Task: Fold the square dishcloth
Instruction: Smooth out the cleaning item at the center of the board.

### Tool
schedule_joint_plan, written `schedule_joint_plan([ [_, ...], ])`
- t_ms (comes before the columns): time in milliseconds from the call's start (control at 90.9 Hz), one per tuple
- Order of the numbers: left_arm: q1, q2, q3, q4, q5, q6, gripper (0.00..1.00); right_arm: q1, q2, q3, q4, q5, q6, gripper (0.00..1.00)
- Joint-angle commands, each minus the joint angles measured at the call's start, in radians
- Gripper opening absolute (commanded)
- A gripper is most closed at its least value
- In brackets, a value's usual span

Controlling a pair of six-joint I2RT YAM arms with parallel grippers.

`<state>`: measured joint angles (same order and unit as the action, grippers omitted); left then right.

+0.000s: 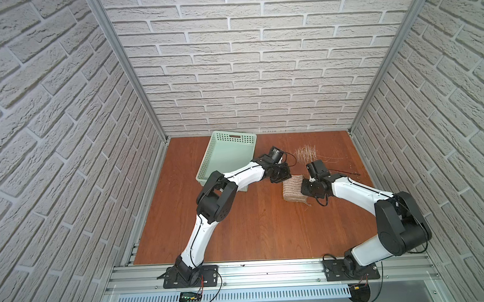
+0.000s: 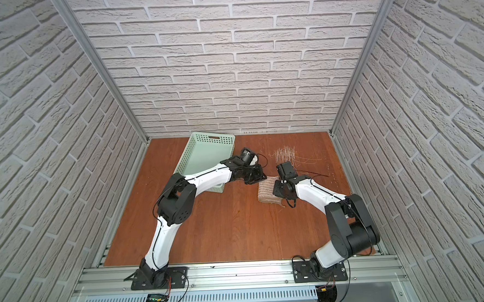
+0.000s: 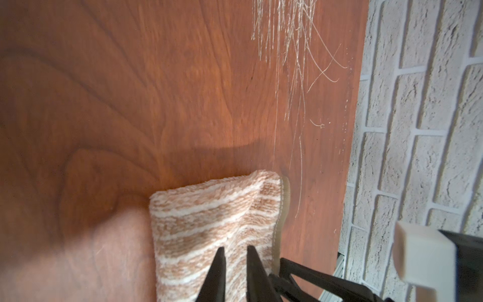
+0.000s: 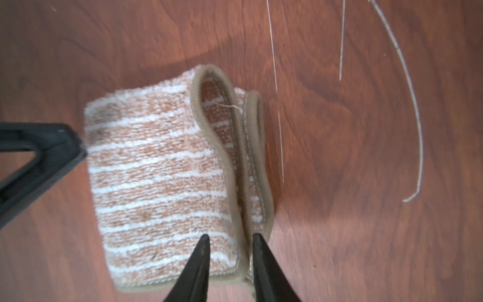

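The doubled-over dishcloth (image 1: pixel 291 190) sits on the bench (image 1: pixel 253 227). The left end effector (image 3: pixel 236 249) hovers over its striped ridge, and the right end effector (image 4: pixel 231 236) is closing over its brown hemmed edges.

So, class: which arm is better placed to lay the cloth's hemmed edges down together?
Right, probably: the right pincer is closing over both hemmed edges of the cloth, while the left pincer is only over its striped part.

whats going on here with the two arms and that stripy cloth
The right gripper is part open above the stacked hem edges of the square dishcloth, which lies folded over on the wooden table. The left gripper sits with narrow jaws over its other side, not gripping it. The fold looks loose, not yet flattened.
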<state>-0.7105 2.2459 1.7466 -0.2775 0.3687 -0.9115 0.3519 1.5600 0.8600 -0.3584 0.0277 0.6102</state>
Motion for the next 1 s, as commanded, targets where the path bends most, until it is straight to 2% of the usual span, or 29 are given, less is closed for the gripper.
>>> schedule_joint_plan([
  [0,0.006,-0.001,0.026,-0.047,-0.043,0.047,0.17,0.005,0.036,0.017,0.01,0.03,0.005,0.24],
  [66,0.006,0.007,0.033,-0.064,-0.051,0.057,0.18,0.005,0.042,0.014,0.006,0.04,0.008,0.14],
  [176,0.008,0.027,0.039,-0.072,-0.058,0.063,0.17,0.006,0.029,0.004,-0.01,0.066,0.009,0.06],
  [396,0.009,0.06,0.046,-0.085,-0.071,0.071,0.17,0.005,0.025,-0.028,-0.009,0.082,0.012,0.05],
  [627,0.012,0.075,0.052,-0.128,-0.106,0.103,0.17,0.005,0.036,-0.057,0.002,0.083,0.017,0.11],
  [693,0.012,0.064,0.044,-0.124,-0.106,0.105,0.17,0.006,0.006,-0.061,-0.008,0.085,0.01,0.17],
  [869,0.004,0.016,0.029,-0.125,-0.126,0.116,0.18,0.005,-0.095,-0.04,-0.085,0.128,-0.015,0.25],
  [990,-0.008,-0.02,0.032,-0.126,-0.13,0.126,0.24,0.005,-0.165,-0.028,-0.124,0.154,-0.023,0.28],
])
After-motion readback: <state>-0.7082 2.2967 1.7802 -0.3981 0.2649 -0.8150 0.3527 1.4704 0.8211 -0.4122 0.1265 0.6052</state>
